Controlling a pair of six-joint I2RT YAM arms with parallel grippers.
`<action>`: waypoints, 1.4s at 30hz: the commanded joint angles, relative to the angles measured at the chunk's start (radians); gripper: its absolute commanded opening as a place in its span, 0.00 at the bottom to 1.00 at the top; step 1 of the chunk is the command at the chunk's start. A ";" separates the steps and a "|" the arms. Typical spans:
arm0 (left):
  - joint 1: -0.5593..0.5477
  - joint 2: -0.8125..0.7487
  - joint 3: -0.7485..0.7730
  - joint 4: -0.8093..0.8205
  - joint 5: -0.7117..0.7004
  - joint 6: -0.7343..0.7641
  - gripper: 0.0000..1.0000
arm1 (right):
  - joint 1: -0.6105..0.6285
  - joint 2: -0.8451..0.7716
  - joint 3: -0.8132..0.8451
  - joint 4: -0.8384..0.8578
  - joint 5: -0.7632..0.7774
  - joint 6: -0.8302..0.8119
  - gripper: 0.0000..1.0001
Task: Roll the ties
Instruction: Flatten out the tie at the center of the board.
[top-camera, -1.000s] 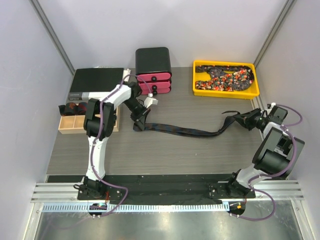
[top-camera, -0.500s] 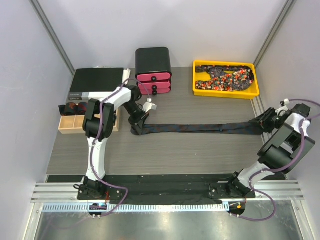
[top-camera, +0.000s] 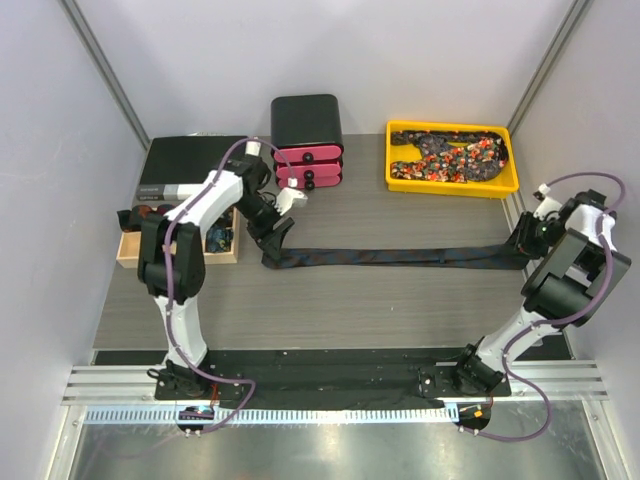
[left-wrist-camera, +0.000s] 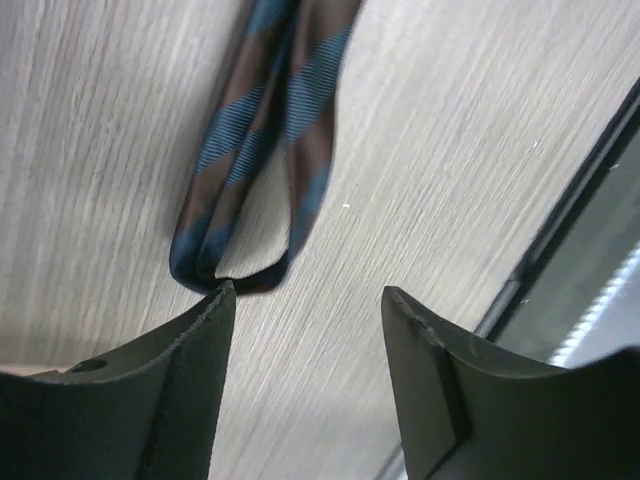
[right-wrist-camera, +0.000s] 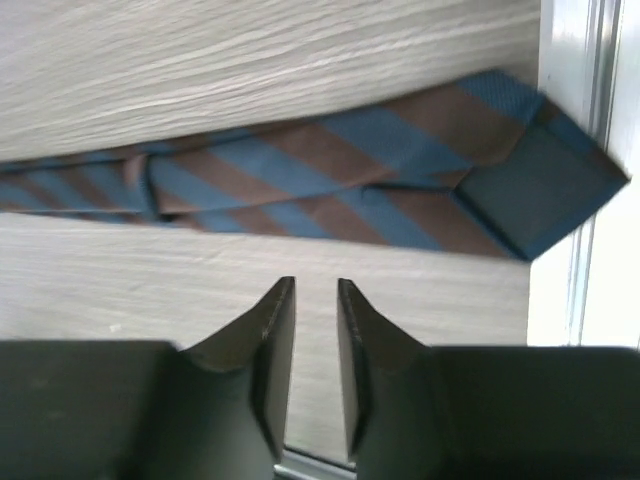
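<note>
A blue-and-brown striped tie (top-camera: 400, 256) lies stretched flat across the table from left to right. Its folded narrow end (left-wrist-camera: 270, 130) rests on the table just beyond my left gripper (left-wrist-camera: 305, 290), which is open and holds nothing. In the top view that gripper (top-camera: 272, 238) sits over the tie's left end. The tie's wide pointed end (right-wrist-camera: 400, 180) lies by the table's right rail, ahead of my right gripper (right-wrist-camera: 316, 285). Its jaws stand a narrow gap apart with only bare table between them. From above, the right gripper (top-camera: 522, 240) is at the tie's right end.
A yellow tray (top-camera: 450, 188) at the back right holds speckled ties (top-camera: 450, 155). A black-and-pink drawer box (top-camera: 307, 140) stands at the back centre. A black box (top-camera: 190, 160) and a wooden compartment box (top-camera: 135, 262) are at the left. The metal rail (right-wrist-camera: 590, 60) borders the right edge.
The right arm pulled the slack tie straight toward the right rail, then let go of the wide end. The left gripper opened off the folded end and its elbow swung left.
</note>
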 joint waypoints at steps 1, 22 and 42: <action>-0.068 -0.128 -0.121 0.159 -0.081 0.120 0.62 | 0.022 0.053 0.007 0.130 0.134 0.021 0.23; -0.184 0.023 -0.071 0.126 -0.351 0.260 0.14 | 0.093 0.200 -0.019 0.279 0.351 0.015 0.06; -0.087 0.191 0.122 -0.008 -0.356 0.258 0.09 | 0.110 0.243 -0.004 0.327 0.435 -0.013 0.06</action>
